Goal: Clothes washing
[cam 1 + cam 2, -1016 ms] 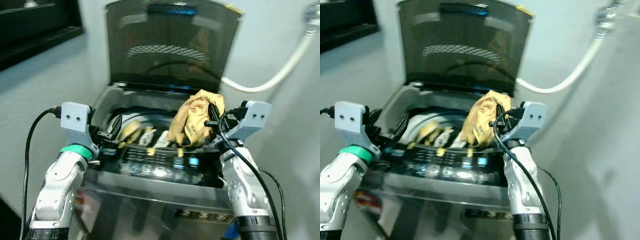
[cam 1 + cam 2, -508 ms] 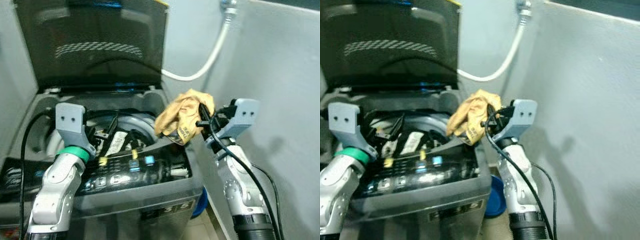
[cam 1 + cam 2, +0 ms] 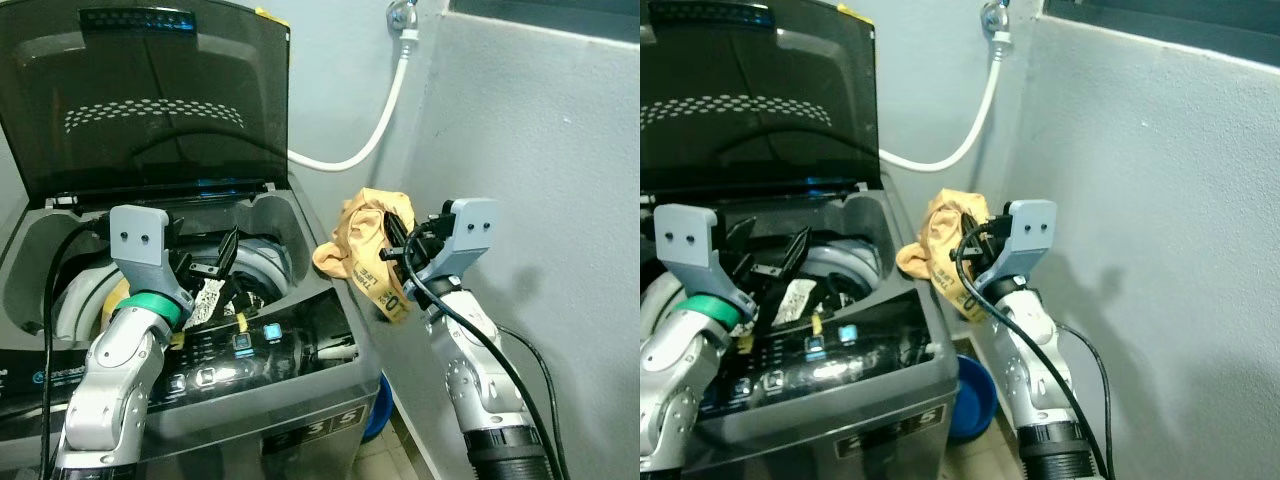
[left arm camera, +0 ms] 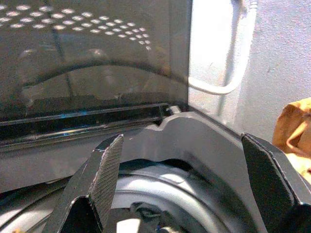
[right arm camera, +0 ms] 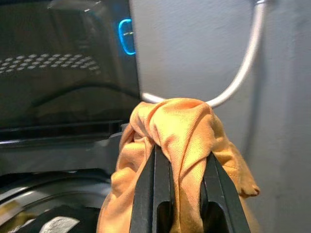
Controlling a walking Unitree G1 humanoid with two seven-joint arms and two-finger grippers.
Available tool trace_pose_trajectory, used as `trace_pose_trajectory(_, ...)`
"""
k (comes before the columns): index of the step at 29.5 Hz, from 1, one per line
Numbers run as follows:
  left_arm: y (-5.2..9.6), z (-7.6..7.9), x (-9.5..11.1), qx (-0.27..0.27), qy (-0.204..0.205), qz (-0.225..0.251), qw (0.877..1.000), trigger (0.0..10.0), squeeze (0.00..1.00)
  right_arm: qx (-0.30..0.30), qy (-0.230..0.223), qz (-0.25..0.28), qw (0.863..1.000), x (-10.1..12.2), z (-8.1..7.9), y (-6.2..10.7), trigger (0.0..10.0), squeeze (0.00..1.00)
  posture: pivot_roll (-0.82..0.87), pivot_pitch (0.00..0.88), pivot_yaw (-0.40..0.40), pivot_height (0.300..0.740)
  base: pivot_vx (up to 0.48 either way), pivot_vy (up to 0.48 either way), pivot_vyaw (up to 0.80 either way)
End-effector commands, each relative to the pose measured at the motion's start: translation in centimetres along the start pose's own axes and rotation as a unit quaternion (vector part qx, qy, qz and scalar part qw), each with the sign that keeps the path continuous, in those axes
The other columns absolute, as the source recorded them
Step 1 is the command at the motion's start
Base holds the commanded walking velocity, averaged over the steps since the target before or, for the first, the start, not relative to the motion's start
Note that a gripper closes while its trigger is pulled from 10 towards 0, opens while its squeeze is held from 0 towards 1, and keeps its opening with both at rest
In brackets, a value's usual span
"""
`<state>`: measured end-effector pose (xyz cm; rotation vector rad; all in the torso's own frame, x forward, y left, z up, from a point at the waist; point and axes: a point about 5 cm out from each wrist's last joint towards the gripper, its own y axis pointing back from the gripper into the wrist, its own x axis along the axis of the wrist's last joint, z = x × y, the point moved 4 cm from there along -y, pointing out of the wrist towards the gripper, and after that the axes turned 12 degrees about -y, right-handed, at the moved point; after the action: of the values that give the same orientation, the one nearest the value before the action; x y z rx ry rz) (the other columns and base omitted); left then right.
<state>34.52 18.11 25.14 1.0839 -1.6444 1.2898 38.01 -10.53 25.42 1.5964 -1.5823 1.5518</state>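
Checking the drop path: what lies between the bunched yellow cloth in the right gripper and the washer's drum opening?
In the left eye view, only the washer's grey top rim separates the yellow cloth, clamped in the right gripper, from the drum opening.

Mustard-yellow cloth (image 3: 365, 245), smoky dark lid (image 3: 150, 100) with white dotted pattern, white hose (image 3: 375, 130), grey wall (image 3: 540, 130)

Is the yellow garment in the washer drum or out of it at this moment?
Out. The yellow garment hangs bunched in the right tool, beside the washing machine, past its right edge rather than over the drum opening.
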Motion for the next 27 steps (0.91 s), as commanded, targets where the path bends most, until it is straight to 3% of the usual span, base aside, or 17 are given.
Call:
trace_pose_trajectory(1, 0.2, -0.1, 0.0, 0.003, -0.003, -0.003, 1.0, 10.0, 0.0, 0.006, -0.003, -0.011, 1.0, -0.4, -0.2, -0.1, 10.0, 0.0, 0.01, 0.0, -0.016, 0.74, 0.0, 0.0, 0.0)
trace_pose_trajectory(10, 0.1, -0.4, 0.0, 0.008, -0.015, -0.008, 1.0, 10.0, 0.0, 0.033, -0.005, -0.031, 0.999, -1.0, -1.1, -0.4, 10.0, 0.0, 0.01, 0.0, -0.017, 0.74, 0.0, 0.0, 0.0)
trace_pose_trajectory(14, -0.1, -0.4, -0.7, -0.008, -0.057, -0.042, 0.997, 10.0, 0.0, 0.057, 0.008, -0.042, 0.997, -1.0, -1.6, -1.5, 10.0, 0.0, 0.01, 0.001, -0.01, 0.74, 0.0, 0.0, 0.0)
trace_pose_trajectory(17, -0.1, -0.4, -0.7, -0.008, -0.057, -0.042, 0.997, 10.0, 0.0, 0.057, 0.008, -0.042, 0.997, -1.0, -1.6, -1.5, 10.0, 0.0, 0.01, 0.001, -0.01, 0.74, 0.0, 0.0, 0.0)
trace_pose_trajectory(18, 0.1, -0.3, -1.2, -0.034, -0.099, -0.063, 0.993, 10.0, 0.0, 0.102, -0.021, -0.034, 0.994, 1.0, -2.8, -3.1, 10.0, 0.0, 0.02, 0.008, -0.001, 0.74, 0.0, 0.0, 0.0)
trace_pose_trajectory(19, 0.1, -0.3, -1.2, -0.034, -0.099, -0.063, 0.993, 10.0, 0.0, 0.102, -0.021, -0.034, 0.994, 1.0, -2.8, -3.1, 10.0, 0.0, 0.02, 0.008, -0.001, 0.74, 0.0, 0.0, 0.0)
trace_pose_trajectory(20, 0.4, -0.4, -1.3, -0.051, -0.133, -0.076, 0.987, 10.0, 0.0, 0.153, -0.044, -0.016, 0.987, 3.7, -4.4, -4.5, 10.0, 0.0, 0.02, 0.011, 0.002, 0.74, 0.0, 0.0, 0.0)
trace_pose_trajectory(21, 0.4, -0.4, -1.3, -0.051, -0.133, -0.076, 0.987, 10.0, 0.0, 0.153, -0.044, -0.016, 0.987, 3.7, -4.4, -4.5, 10.0, 0.0, 0.02, 0.011, 0.002, 0.74, 0.0, 0.0, 0.0)
trace_pose_trajectory(23, 0.6, -0.7, -0.8, -0.061, -0.153, -0.078, 0.983, 10.0, 0.0, 0.238, -0.129, 0.07, 0.96, 11.0, -7.8, -5.9, 10.0, 0.0, 0.03, 0.016, -0.001, 0.74, 0.0, 0.0, 0.0)
trace_pose_trajectory(24, 0.6, -0.7, -0.8, -0.061, -0.153, -0.078, 0.983, 10.0, 0.0, 0.238, -0.129, 0.07, 0.96, 11.0, -7.8, -5.9, 10.0, 0.0, 0.03, 0.016, -0.001, 0.74, 0.0, 0.0, 0.0)
trace_pose_trajectory(25, 0.7, -0.9, -0.6, -0.057, -0.152, -0.077, 0.984, 10.0, 0.0, 0.257, -0.177, 0.113, 0.943, 14.1, -8.8, -5.9, 10.0, 0.0, 0.03, 0.017, -0.001, 0.74, 0.0, 0.0, 0.0)
trace_pose_trajectory(26, 0.7, -0.9, -0.6, -0.057, -0.152, -0.077, 0.984, 10.0, 0.0, 0.257, -0.177, 0.113, 0.943, 14.1, -8.8, -5.9, 10.0, 0.0, 0.03, 0.017, -0.001, 0.74, 0.0, 0.0, 0.0)
trace_pose_trajectory(27, 0.7, -1.0, -0.6, -0.055, -0.15, -0.077, 0.984, 10.0, 0.0, 0.271, -0.212, 0.141, 0.928, 16.1, -9.4, -5.8, 10.0, 0.0, 0.04, 0.019, -0.003, 0.74, 0.0, 0.0, 0.0)
